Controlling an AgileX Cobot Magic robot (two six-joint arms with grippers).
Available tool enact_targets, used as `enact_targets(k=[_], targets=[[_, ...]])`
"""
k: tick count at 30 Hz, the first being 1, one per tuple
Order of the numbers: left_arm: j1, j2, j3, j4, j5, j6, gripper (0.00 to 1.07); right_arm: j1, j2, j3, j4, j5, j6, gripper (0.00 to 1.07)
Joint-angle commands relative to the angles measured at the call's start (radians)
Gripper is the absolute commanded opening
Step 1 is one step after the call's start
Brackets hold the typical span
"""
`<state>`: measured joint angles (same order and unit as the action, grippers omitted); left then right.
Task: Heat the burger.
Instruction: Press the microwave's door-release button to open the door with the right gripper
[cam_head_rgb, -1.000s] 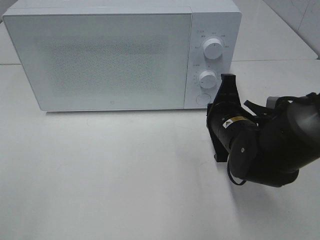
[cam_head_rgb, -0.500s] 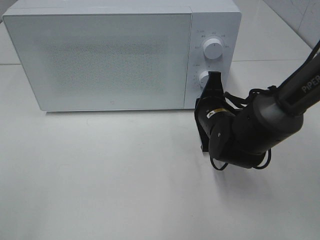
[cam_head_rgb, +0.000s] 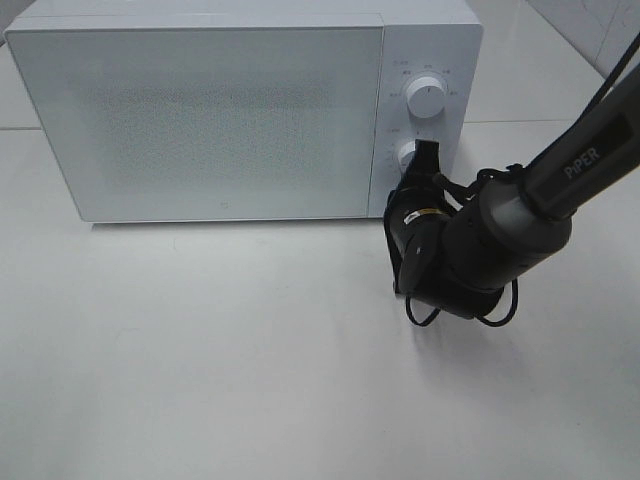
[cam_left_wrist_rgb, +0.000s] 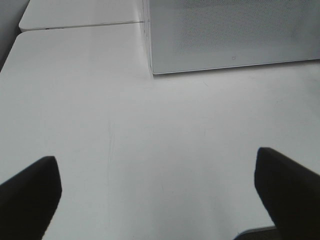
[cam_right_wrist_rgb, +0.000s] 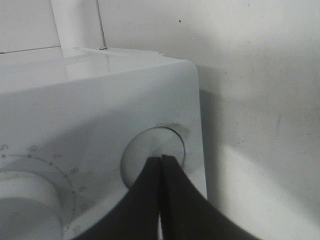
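**At the microwave's round button: a pinched gripper, and no burger in sight**

From where I stand, the white microwave (cam_head_rgb: 430, 40) sits at the back of the table (cam_head_rgb: 200, 360) with its door (cam_head_rgb: 200, 120) shut flat. The right gripper (cam_right_wrist_rgb: 161, 159) has its jaws pressed together into one narrow point. That point rests against the flat round button (cam_right_wrist_rgb: 150, 142) at the foot of the control panel, just beside the lower knob (cam_right_wrist_rgb: 25, 200). I'd say the jaws are closed on purpose, because a single blunt tip pokes a button more cleanly than two spread fingers. My guess is that this button releases the door.

The left gripper (cam_left_wrist_rgb: 155, 170) hangs over bare tabletop off the microwave's front corner. Its jaws are spread wide and hold nothing. It looks parked clear of the door's swing, though that is only my reading.

The burger shows in none of the views. It is not on the table that I can see, nor in either gripper. It may be behind the frosted door, but the door gives nothing away, so I can't tell.
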<state>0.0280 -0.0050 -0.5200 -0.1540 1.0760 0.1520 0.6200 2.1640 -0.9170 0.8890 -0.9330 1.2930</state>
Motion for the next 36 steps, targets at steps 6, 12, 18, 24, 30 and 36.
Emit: enact_targets(k=[6,12,18,24,30,36], targets=[[0.003,-0.007,0.001,-0.004,-0.001,0.000,0.98,-0.012,0.020,-0.065,0.034,-0.065,-0.045,0.00],[0.003,-0.007,0.001,-0.004,-0.001,0.000,0.98,-0.012,0.023,-0.088,0.050,-0.122,-0.043,0.00],[0.003,-0.007,0.001,-0.004,-0.001,0.000,0.98,-0.023,0.027,-0.134,0.034,-0.219,-0.048,0.00],[0.003,-0.007,0.001,-0.003,-0.001,0.000,0.98,-0.047,0.047,-0.178,-0.006,-0.277,-0.045,0.00],[0.003,-0.007,0.001,-0.003,-0.001,0.000,0.98,-0.047,0.058,-0.186,-0.028,-0.274,-0.011,0.00],[0.003,-0.007,0.001,-0.003,-0.001,0.000,0.98,-0.047,0.057,-0.186,-0.035,-0.252,-0.010,0.00]])
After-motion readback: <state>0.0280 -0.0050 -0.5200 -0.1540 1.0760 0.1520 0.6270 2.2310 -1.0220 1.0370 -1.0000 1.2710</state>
